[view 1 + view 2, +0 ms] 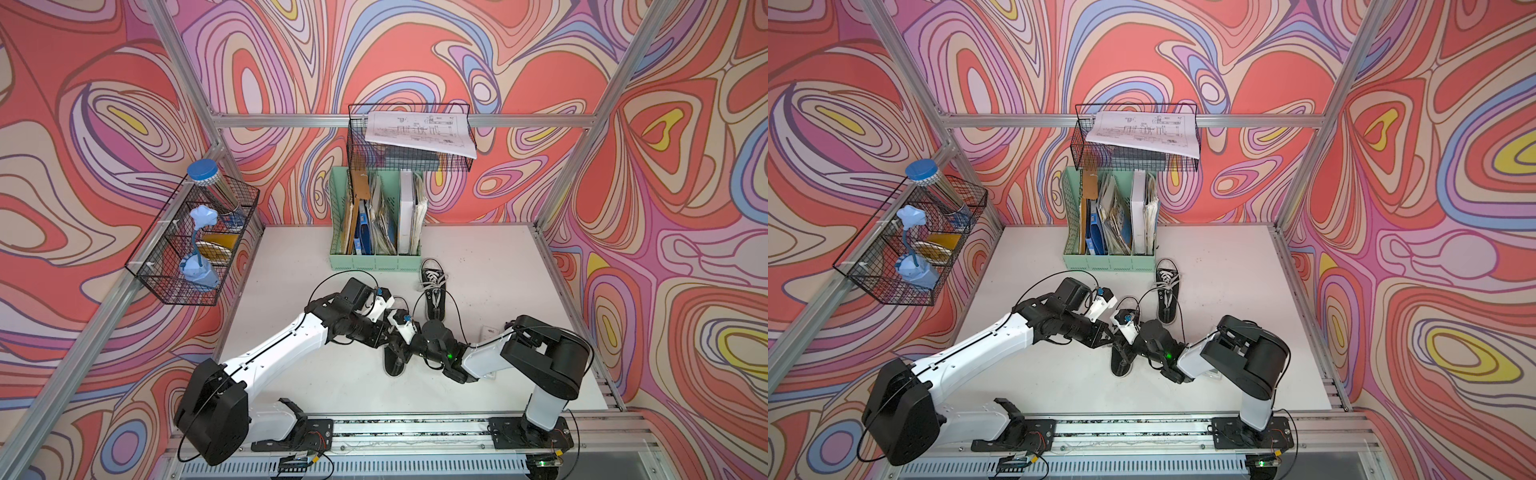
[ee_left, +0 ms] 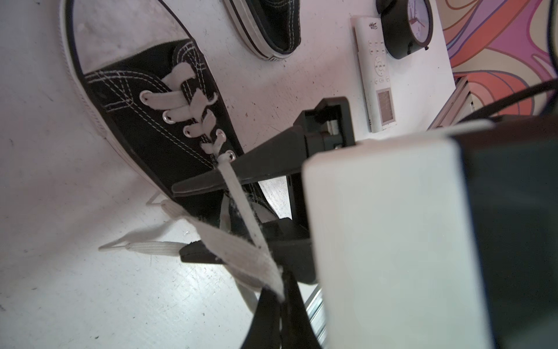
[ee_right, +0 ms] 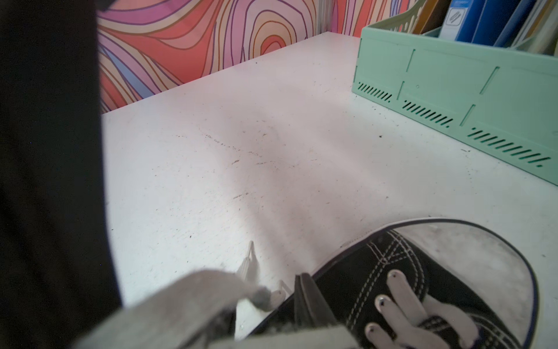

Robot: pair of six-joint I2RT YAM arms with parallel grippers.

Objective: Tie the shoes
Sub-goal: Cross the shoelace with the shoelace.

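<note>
Lace [image 2: 241, 205] is soft, slippery; left end effector [image 2: 279, 302] clamped on it, right end effector [image 2: 178, 222] part-open astride it; grab close to shoe [image 2: 145, 127].

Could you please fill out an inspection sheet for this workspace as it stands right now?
Surface: white tabletop, scuffed and speckled.
Job's things: near shoe untied, its lace drawn up off the table; far shoe lies apart from it, too small to tell whether it is tied.
Clutter: green file organizer, remote, clock.
Grippers: left gripper shut on the lace; right gripper jaws open, one on each side of the lace.
Cables: black cables loop loosely at both wrists.
Surroundings: patterned walls, aluminium frame, two wire baskets holding oddments.
</note>
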